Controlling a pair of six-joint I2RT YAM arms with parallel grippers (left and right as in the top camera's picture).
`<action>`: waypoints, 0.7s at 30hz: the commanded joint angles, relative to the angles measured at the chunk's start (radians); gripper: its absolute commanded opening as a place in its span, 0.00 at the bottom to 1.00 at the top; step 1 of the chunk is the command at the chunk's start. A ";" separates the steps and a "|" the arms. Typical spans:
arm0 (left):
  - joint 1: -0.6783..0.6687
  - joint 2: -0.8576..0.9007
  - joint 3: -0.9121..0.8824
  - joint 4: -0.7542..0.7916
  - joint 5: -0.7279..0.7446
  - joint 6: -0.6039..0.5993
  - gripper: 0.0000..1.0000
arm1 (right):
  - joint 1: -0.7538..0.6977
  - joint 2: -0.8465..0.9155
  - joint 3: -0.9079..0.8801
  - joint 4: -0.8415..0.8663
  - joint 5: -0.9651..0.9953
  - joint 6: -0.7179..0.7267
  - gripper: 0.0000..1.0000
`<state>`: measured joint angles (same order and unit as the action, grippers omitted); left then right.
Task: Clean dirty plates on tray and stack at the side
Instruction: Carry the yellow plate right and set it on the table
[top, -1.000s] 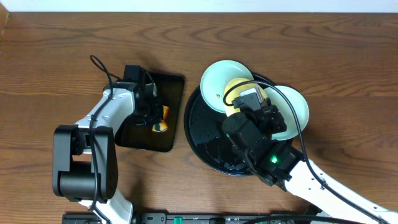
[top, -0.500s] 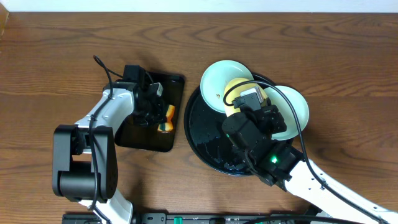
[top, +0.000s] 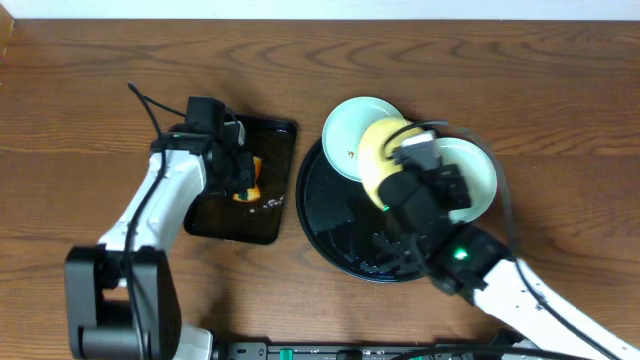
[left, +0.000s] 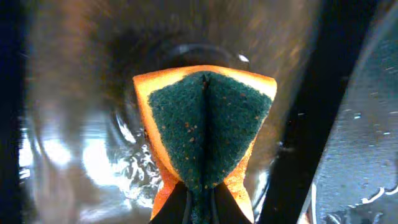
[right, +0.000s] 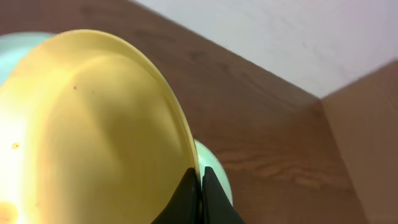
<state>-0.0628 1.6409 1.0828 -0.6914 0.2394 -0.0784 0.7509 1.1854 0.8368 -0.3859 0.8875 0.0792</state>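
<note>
On the left, the left gripper (left: 200, 205) has its jaws squeezed shut on a small orange and dark green sponge (left: 205, 134). The sponge is pinched into a fold and sticks out past the tips. It hangs over a narrow rectangular shiny black tray (top: 272, 218), which looks wet.

To the right sits the big round shiny black tray (top: 330, 222) on the brown wooden table (top: 520, 70). Over its back part, the right gripper (right: 200, 186) has its jaws clamped on the rim of a pale yellow round plate (right: 93, 137). The plate is tipped up on its edge. One pale mint round plate (top: 345, 135) lies at the left of it, and another mint plate (top: 480, 175) lies at the right. Both rest on the round tray's rim.
</note>
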 joint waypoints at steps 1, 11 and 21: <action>0.000 -0.051 0.028 -0.003 -0.025 -0.009 0.08 | -0.106 -0.082 0.034 -0.032 -0.086 0.136 0.01; 0.000 -0.059 0.028 -0.008 -0.024 -0.009 0.08 | -0.618 -0.130 0.034 -0.257 -0.431 0.507 0.01; 0.000 -0.059 0.028 -0.008 -0.024 -0.009 0.08 | -1.160 -0.091 0.034 -0.166 -0.711 0.447 0.01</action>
<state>-0.0628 1.5913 1.0855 -0.6987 0.2283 -0.0788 -0.2951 1.0676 0.8566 -0.5568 0.2424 0.5163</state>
